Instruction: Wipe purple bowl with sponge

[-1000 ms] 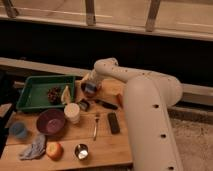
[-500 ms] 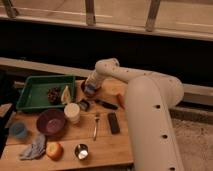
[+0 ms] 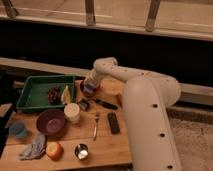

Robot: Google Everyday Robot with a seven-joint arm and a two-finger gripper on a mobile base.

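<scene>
- Gripper [image 3: 90,85]: at the end of the white arm [image 3: 145,100], low over the back of the table [image 3: 111,150], just right of the green tray [image 3: 30,83] and directly at the orange bowl [image 3: 82,88].
- Gripper state: cannot be told. The tip merges with what lies beneath it, and it is not visible whether anything is held.
- Sponge [image 3: 89,90]: a small pale blue-grey patch right at the gripper tip, at the orange bowl, is most likely the sponge. Contact with the gripper cannot be confirmed.
- Purple bowl [image 3: 51,122]: upright at the front left of the table, just beside the cream cup [image 3: 72,113] and well apart from the gripper. Nothing touches its inside.
- Neighbours of the purple bowl: a blue cup [image 3: 20,130] to its left, with a rag [image 3: 34,147] and an apple [image 3: 54,150] in front of it.
- Step in hand (judgement): fetching the sponge. The gripper is at the sponge, not at the purple bowl, so wiping has not begun.
- Next move (judgement):
  - Take a sure hold on the sponge and lift it clear of the orange bowl's rim.
  - Carry it forward and to the left, high enough to pass over the cream cup, which stands between the two bowls.
  - Lower it inside the purple bowl and press lightly, so that the wiping sweep does not push the bowl into the cup or the rag.
</scene>
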